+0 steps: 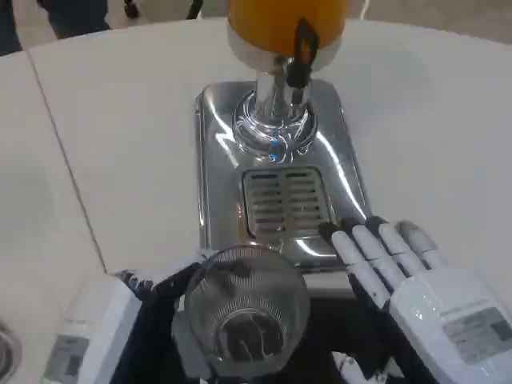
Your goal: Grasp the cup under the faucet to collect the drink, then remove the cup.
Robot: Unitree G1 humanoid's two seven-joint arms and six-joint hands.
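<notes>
A clear ribbed cup (246, 312) sits gripped in the left robot hand (152, 308) at the near edge of the white counter (120, 144), just short of the chrome drip tray (282, 200). The faucet (302, 52) hangs below the orange drink tank (284, 20). The right robot hand (400, 272) hovers empty with fingers extended, above the tray's front edge.

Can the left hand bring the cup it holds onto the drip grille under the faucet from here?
Probably yes: the left hand holds the cup just before the grille, which lies bare.
</notes>
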